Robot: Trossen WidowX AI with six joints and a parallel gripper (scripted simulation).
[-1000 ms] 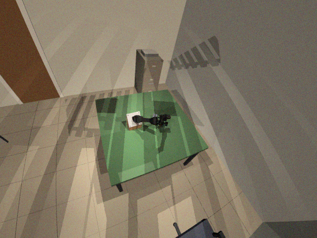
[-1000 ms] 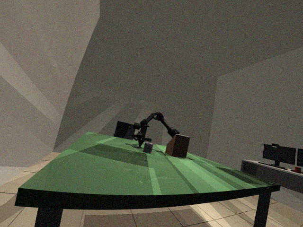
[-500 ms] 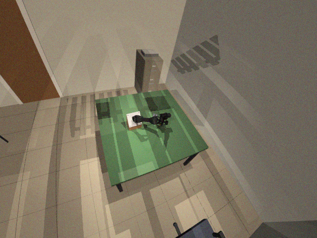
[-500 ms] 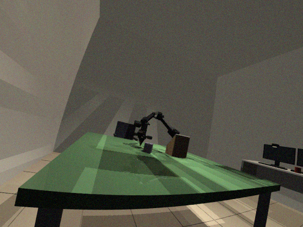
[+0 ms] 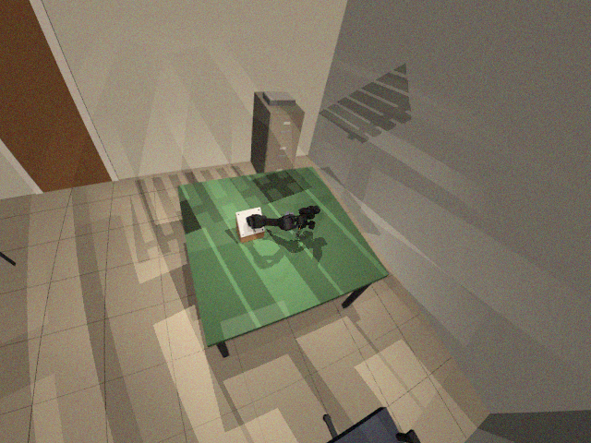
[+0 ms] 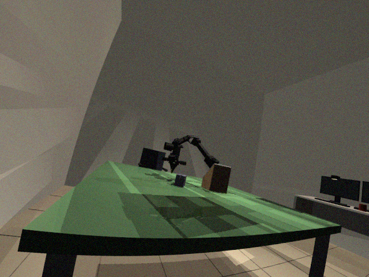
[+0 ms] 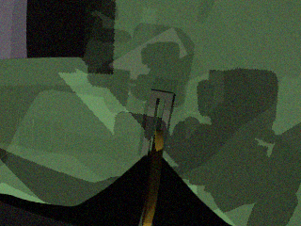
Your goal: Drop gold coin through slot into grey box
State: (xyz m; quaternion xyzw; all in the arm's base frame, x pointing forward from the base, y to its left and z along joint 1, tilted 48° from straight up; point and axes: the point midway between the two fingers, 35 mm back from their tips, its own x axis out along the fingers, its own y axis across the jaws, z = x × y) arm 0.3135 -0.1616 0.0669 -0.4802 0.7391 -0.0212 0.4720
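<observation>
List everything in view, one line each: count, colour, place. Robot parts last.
Thin gold coin: one, gold, edge-on between the gripper fingers.
Shallow holder: one, dark green, on the table below the coin.
Small box: one, dark grey, on the table near the arm.
Square table: one, green top, dark legs, on the tiled floor.
Filing cabinet: one, grey-beige, against the wall behind the table.
Door: one, brown, far left wall.
Monitors: two visible, black, on a side desk.
Arm base block: one, brown with white top.
Gripper: one, black, shut on the coin.
</observation>
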